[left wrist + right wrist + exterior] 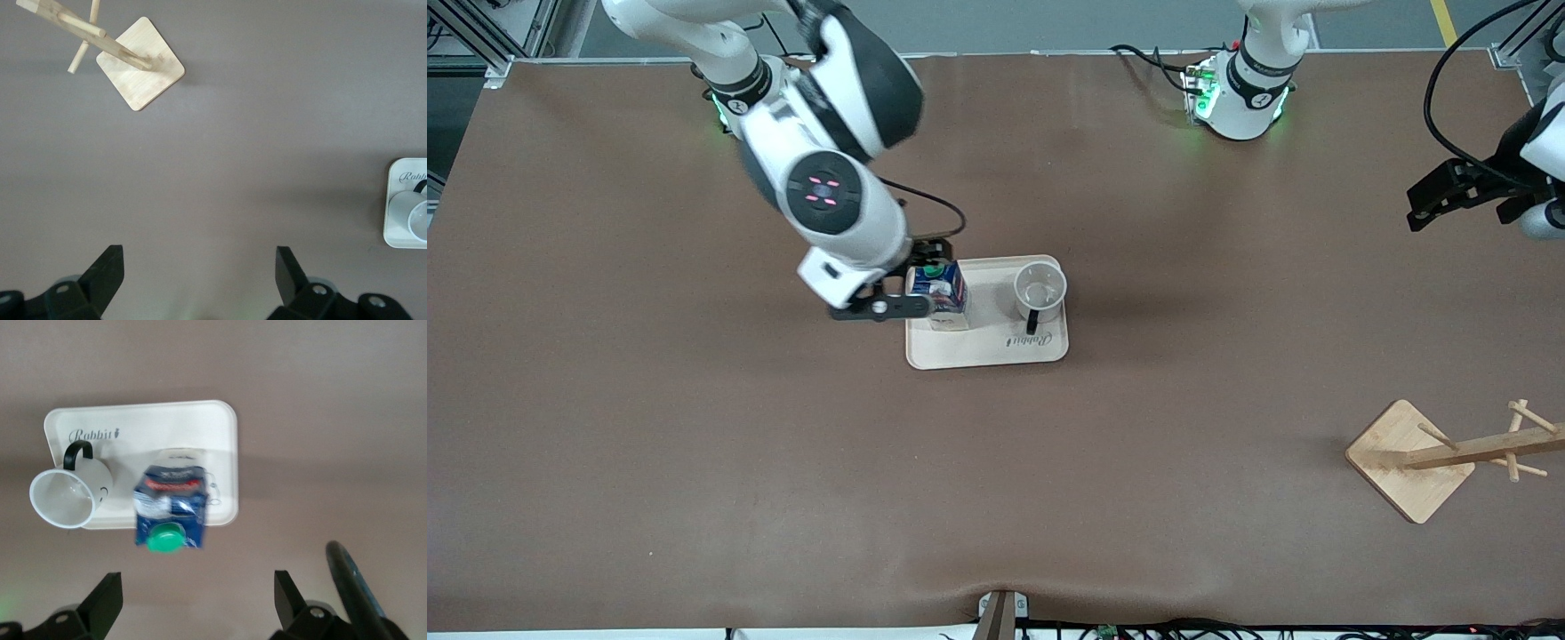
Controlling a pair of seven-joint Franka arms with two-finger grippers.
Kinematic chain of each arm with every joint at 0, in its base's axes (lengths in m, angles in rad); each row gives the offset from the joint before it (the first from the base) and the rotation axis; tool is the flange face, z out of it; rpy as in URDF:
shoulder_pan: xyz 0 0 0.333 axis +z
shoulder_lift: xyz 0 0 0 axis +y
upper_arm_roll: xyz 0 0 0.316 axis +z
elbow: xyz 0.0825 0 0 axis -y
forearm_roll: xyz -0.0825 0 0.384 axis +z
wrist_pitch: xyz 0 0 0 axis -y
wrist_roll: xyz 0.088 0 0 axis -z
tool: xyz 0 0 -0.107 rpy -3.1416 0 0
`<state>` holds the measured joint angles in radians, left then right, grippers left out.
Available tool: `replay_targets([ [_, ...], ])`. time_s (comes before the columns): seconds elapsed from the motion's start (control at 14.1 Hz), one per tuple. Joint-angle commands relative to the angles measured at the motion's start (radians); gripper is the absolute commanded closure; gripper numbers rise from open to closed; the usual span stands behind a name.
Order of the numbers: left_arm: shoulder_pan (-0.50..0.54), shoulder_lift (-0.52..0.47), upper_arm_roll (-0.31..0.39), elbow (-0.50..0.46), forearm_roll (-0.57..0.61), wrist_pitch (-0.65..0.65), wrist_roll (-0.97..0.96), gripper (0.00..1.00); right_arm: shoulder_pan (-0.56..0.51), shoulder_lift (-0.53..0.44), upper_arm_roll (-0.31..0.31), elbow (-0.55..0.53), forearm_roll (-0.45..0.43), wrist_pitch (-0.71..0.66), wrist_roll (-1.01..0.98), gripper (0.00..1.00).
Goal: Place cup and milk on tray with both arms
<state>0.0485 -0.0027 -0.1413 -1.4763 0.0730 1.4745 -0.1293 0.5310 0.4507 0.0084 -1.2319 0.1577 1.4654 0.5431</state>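
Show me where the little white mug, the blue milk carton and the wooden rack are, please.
small white mug with black handle (1040, 290): front view, on its open inside.
dark blue milk carton with green cap (169, 508): right wrist view, on its label side.
pale wooden peg rack (1408, 460): front view, on its square base.

Milk (946, 293) and cup (1039, 292) crowd the tray's (996, 351) farther half; its nearer strip lies bare.

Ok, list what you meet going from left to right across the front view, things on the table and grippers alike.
Right gripper, open beside the milk → milk → cup, both standing on the tray → wooden rack → left gripper, open, waiting over the table's edge at the left arm's end.
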Motion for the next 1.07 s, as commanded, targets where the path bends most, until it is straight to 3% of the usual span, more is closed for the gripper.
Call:
replay_targets([
  [0.0,-0.007,-0.031,0.025,-0.029,-0.016,0.001,0.013,0.00,-0.103,0.002,0.013,0.127,-0.006,-0.123,0.006,0.00],
  [0.14,-0.004,-0.028,0.025,-0.029,-0.018,0.004,0.013,0.00,-0.140,-0.068,0.007,0.112,-0.076,-0.132,-0.005,0.00],
  [0.43,-0.004,-0.026,0.023,-0.030,-0.016,0.006,0.013,0.00,-0.297,-0.231,0.005,-0.070,-0.098,-0.123,-0.246,0.00],
  [0.57,-0.004,-0.028,0.023,-0.030,-0.016,0.001,0.013,0.00,-0.379,-0.303,0.005,-0.160,-0.099,-0.071,-0.398,0.00],
  [0.85,-0.004,-0.029,0.022,-0.032,-0.016,0.001,0.013,0.00,-0.473,-0.518,0.002,-0.473,-0.130,0.133,-0.578,0.00],
  [1.0,-0.004,-0.029,0.022,-0.032,-0.016,0.001,0.013,0.00,-0.502,-0.567,0.001,-0.500,-0.132,0.121,-0.581,0.00],
])
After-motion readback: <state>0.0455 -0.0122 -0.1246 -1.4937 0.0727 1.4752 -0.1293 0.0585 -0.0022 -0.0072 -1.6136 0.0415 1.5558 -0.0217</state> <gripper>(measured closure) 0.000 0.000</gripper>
